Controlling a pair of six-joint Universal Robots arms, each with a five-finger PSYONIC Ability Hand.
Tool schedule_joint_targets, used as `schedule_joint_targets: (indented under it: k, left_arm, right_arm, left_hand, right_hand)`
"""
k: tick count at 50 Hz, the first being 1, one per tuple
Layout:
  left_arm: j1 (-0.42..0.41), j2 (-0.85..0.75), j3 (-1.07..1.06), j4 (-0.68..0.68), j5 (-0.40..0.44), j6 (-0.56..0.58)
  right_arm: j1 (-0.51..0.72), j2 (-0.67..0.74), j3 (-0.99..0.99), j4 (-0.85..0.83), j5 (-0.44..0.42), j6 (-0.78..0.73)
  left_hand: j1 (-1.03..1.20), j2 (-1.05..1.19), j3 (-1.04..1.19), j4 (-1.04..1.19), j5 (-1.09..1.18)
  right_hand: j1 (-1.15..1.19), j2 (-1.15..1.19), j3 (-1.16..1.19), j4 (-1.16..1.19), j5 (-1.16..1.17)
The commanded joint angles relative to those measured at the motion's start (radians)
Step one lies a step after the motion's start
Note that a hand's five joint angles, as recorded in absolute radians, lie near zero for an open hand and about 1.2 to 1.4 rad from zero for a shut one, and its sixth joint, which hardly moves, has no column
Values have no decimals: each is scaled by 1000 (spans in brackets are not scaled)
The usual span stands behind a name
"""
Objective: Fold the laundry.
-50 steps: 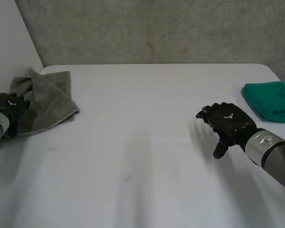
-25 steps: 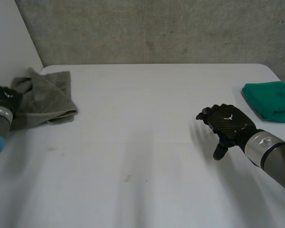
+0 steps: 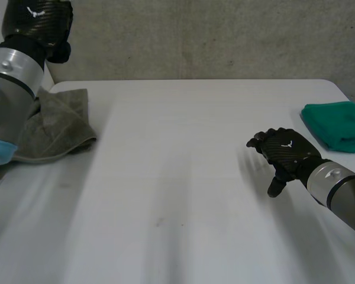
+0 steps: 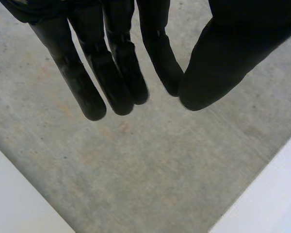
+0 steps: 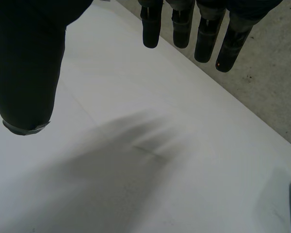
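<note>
The left arm hides part of the grey towel.

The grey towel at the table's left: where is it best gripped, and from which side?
Probably the rounded front corner of the grey towel, coming from the table's middle with the left hand: that corner lies flat on the bare table, while the rest is bunched and partly behind the left arm.

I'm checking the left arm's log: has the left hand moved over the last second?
Yes. The left hand has lifted away from the grey towel and is now high in front of the concrete wall, fingers curled in.
</note>
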Motion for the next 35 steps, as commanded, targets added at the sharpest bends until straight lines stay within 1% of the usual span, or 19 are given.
schedule_joint_targets:
  k: [1, 2, 4, 5, 8, 9, 11, 13, 17, 21, 28, 35]
  left_arm:
    - [43, -116, -76, -50, -3, 71]
    - [93, -142, -85, -67, -3, 110]
    - [147, -168, -87, -79, -6, 149]
    - [192, -191, -87, -90, -6, 179]
    - [233, -228, -85, -111, -3, 224]
    - [256, -251, -80, -126, 5, 245]
    - [273, -277, -74, -146, 22, 267]
    - [302, -309, -70, -172, 59, 296]
    - [364, -346, -67, -215, 83, 354]
    - [382, -369, -68, -234, 83, 405]
    - [392, -404, -59, -228, 83, 446]
    - [393, -458, -16, -208, 80, 500]
  right_arm:
    - [5, -1, 4, 1, -2, 0]
    - [6, -1, 4, 1, -4, 0]
    - [9, 2, 4, 1, -4, 0]
    - [11, 4, 6, 1, -4, 0]
    - [12, 9, 6, 1, -4, -2]
    - [12, 9, 6, 1, -2, -2]
    - [14, 9, 6, 1, -2, -2]
    - [12, 10, 6, -1, -2, -2]
    - [14, 19, 6, -1, -2, -2]
    - [14, 29, 4, -1, -4, -2]
    - [14, 45, -2, -1, -5, -2]
    - [14, 55, -8, -1, -10, -2]
  left_hand:
    - [-993, -1022, -1016, -1027, -973]
    - [-993, -1022, -1016, -1027, -973]
    - [-993, -1022, -1016, -1027, -973]
    - [-993, -1022, -1016, -1027, -973]
    - [-992, -1022, -1016, -1026, -972]
    - [-981, -1010, -1004, -1014, -960]
    - [-978, -1007, -1001, -1011, -957]
    - [-975, -1004, -998, -1008, -954]
    - [-966, -995, -989, -999, -945]
    - [-960, -989, -983, -993, -939]
    - [-943, -972, -966, -976, -922]
    - [-878, -907, -901, -911, -857]
  right_hand:
    - [-27, -44, -36, -59, -58]
    - [-27, -44, -36, -59, -58]
    - [-27, -44, -36, -59, -58]
    - [-27, -44, -36, -59, -58]
    - [-27, -44, -36, -59, -58]
    - [-27, -44, -36, -59, -58]
    - [-27, -44, -36, -59, -58]
    - [-27, -44, -36, -59, -58]
    - [-27, -44, -36, -59, -58]
    - [-27, -44, -36, -59, -58]
    - [-27, -44, -36, -59, -58]
    - [-27, -44, -36, -59, -58]
